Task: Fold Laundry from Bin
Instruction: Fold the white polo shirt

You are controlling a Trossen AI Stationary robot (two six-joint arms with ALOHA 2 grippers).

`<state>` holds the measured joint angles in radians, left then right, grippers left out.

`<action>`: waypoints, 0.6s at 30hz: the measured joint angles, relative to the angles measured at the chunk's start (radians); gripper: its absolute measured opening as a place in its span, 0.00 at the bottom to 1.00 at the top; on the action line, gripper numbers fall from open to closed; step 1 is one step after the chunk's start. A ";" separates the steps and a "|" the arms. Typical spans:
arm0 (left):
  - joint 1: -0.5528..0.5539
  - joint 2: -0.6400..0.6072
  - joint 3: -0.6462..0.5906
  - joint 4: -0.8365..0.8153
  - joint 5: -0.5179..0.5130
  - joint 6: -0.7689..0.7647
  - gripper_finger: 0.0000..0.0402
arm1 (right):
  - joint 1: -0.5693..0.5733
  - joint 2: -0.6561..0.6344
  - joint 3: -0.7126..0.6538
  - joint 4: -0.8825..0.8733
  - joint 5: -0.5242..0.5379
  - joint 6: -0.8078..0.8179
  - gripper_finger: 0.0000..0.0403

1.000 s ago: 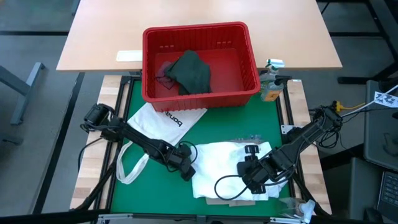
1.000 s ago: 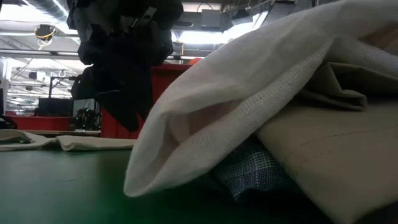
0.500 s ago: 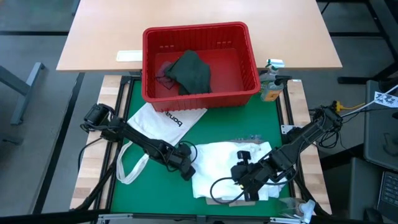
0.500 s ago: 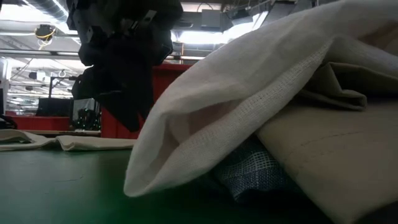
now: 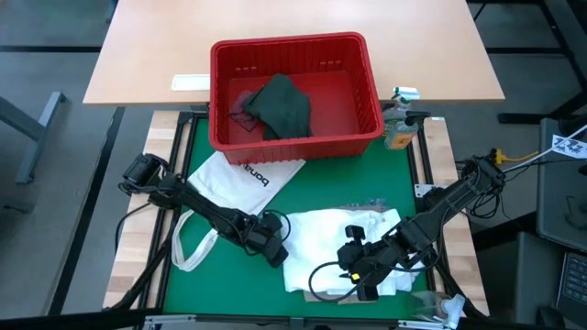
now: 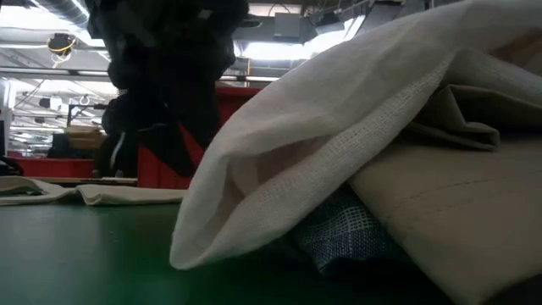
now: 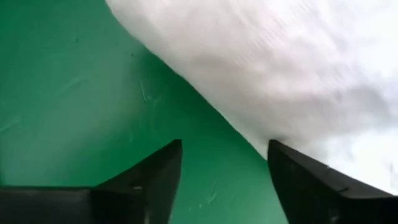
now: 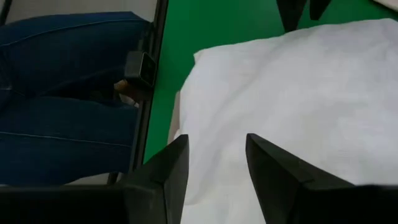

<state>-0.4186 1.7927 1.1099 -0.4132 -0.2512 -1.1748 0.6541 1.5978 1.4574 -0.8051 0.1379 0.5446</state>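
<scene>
The red bin (image 5: 293,44) stands at the far middle, and a dark green-grey top (image 5: 280,105) lies in it. A folded white shirt (image 5: 339,238) tops a pile on the green mat, over blue checked cloth (image 6: 339,237) and tan cloth (image 6: 457,229). My left gripper (image 7: 224,146) is open at the shirt's left edge (image 5: 289,247), with bare mat between its fingers. My right gripper (image 8: 217,140) hovers open above the shirt's near part (image 5: 353,273), with nothing between its fingers. My left gripper slants down at the mat beside the white shirt. One fingertip (image 7: 277,149) stands right at the shirt's left edge (image 7: 261,140). Whether it touches the cloth I cannot tell.
A white tote bag (image 5: 243,174) with black lettering lies left of the pile, its long strap (image 5: 188,243) looping toward the near edge. A spray bottle (image 5: 399,128) stands right of the bin. A person in jeans (image 8: 62,93) is at the table's near edge.
My left gripper has opened wider where it stands, beside the shirt's left edge. My right gripper has tipped upward and swung a little toward the table's left, above the white shirt. The pile has kept still.
</scene>
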 joint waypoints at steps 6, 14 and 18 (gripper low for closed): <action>-0.035 0.000 0.000 -0.022 0.021 -0.076 0.71 | 0.000 0.000 0.000 -0.001 0.000 0.000 0.40; -0.072 0.002 0.000 0.060 0.029 -0.105 0.72 | 0.000 0.000 0.000 -0.002 0.000 0.000 0.40; -0.071 0.002 0.000 0.125 0.024 -0.106 0.72 | 0.000 0.000 0.000 -0.002 0.000 0.000 0.40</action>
<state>-0.4892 1.7950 1.1099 -0.2885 -0.2272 -1.2812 0.6544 1.5978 1.4574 -0.8074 0.1379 0.5449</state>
